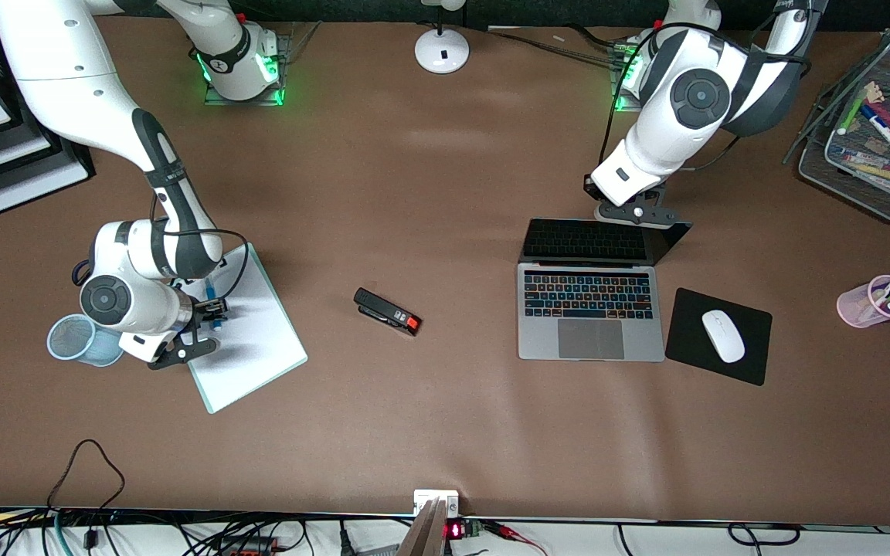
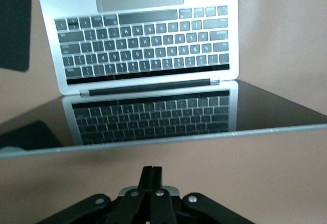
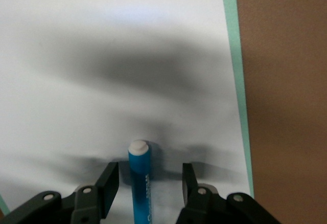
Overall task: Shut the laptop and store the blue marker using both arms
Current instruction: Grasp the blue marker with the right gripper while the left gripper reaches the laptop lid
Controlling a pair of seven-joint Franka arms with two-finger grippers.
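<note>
So the laptop (image 1: 590, 311) sits open on the brown table (image 1: 445, 432) toward the left arm's end, keyboard and trackpad facing up, screen tilted back. The left hand (image 1: 640, 214) hangs right at the top edge of the screen, and in the left wrist view its fingers (image 2: 152, 175) are pressed flat together with nothing between them. Whether it actually touches the lid, I can't tell. A black mouse pad (image 1: 754, 363) with a white mouse (image 1: 723, 335) on it lies just beside the laptop.

Over at the right arm's end, the right hand (image 1: 214, 313) is low over a white pad with a green border (image 1: 259, 347). The blue marker (image 3: 139, 180) lies on that pad, pale end pointing away from the hand. The right wrist view shows the fingers (image 3: 109, 180) spread on either side of the marker with gaps on both sides, so it's straddling it, not gripping it.

A pale blue mesh cup (image 1: 78, 340) stands just beside the pad, partly hidden by the right arm. A black stapler with an orange-red end (image 1: 387, 311) lies on the table between the pad and the laptop. Also a pinkish cup of markers (image 1: 874, 301) and a wire tray of pens (image 1: 870, 166) at the left arm's end.
</note>
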